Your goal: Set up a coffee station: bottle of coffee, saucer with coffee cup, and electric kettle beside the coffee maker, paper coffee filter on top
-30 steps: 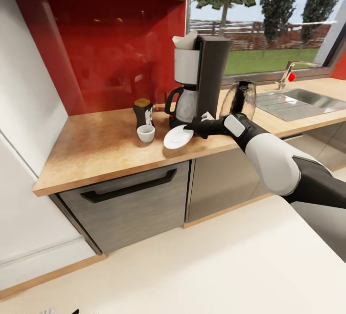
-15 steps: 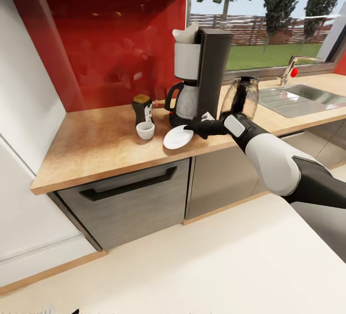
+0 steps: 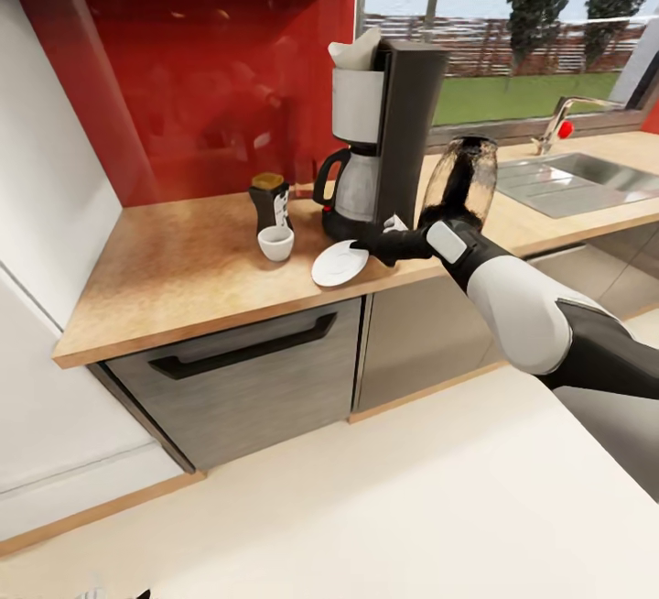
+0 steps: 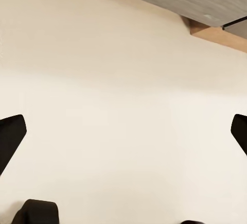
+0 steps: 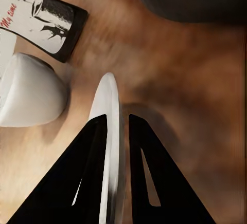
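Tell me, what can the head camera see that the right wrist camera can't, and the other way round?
Head view alone: the coffee maker with its paper filter, the electric kettle, the sink and the window.

Right wrist view alone: the close-up of two dark fingers pinching the saucer's thin rim.

Both: the saucer held tilted by the right gripper, the coffee cup, the bottle of coffee and the wooden countertop.

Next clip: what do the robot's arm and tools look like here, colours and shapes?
The right arm has a bulky glossy white shell, black joints beyond it, and a small light-grey panel near the black wrist. The right tool has two flat, black, pointed triangular fingers with slot cut-outs. The left tool shows black finger tips at the frame's edges.
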You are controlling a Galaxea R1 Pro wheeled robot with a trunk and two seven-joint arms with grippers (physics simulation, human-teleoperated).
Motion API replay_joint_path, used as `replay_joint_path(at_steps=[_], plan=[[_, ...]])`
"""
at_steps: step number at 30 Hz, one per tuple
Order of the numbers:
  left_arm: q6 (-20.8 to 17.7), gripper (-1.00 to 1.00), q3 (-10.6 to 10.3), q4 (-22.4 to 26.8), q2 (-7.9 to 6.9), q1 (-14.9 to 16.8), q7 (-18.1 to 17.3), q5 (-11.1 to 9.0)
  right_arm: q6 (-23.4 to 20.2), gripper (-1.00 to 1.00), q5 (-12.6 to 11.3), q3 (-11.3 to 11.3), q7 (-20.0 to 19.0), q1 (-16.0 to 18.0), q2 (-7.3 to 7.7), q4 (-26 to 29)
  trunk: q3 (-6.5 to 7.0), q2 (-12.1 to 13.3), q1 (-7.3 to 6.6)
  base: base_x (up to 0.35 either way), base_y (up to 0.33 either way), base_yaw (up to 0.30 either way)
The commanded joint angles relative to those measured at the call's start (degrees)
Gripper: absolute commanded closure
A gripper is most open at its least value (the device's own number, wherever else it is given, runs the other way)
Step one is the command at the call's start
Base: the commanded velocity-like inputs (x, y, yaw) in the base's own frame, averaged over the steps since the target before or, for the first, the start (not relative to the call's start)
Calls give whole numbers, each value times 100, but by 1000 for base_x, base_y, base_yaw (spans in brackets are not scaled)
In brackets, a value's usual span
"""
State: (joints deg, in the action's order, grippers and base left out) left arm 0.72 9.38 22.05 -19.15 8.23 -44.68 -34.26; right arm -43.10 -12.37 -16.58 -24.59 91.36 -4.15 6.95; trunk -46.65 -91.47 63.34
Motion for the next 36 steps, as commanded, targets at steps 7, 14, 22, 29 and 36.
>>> replay_joint_path(at_steps=[7, 14, 22, 29, 36], plan=[[7, -100, 2, -7, -1, 3, -23, -19, -40, 100, -73, -3, 25, -11, 0, 8, -67, -2, -1, 0, 0, 0], [7, -100, -8, -7, -1, 3, -23, -19, -40, 100, -73, -3, 25, -12, 2, 8, -103, -2, -1, 14, 0, 0], [7, -100, -8, -7, -1, 3, -23, -19, -40, 100, -73, -3, 25, -12, 0, 8, -105, -2, -1, 71, 0, 0], [7, -100, 1, -7, -1, 3, -23, -19, -40, 100, -73, -3, 25, -19, 1, 8, -105, -2, -1, 4, 0, 0], [7, -100, 2, -7, -1, 3, -23, -19, -40, 100, -73, -3, 25, -46, -1, 8, -105, -2, -1, 0, 0, 0]])
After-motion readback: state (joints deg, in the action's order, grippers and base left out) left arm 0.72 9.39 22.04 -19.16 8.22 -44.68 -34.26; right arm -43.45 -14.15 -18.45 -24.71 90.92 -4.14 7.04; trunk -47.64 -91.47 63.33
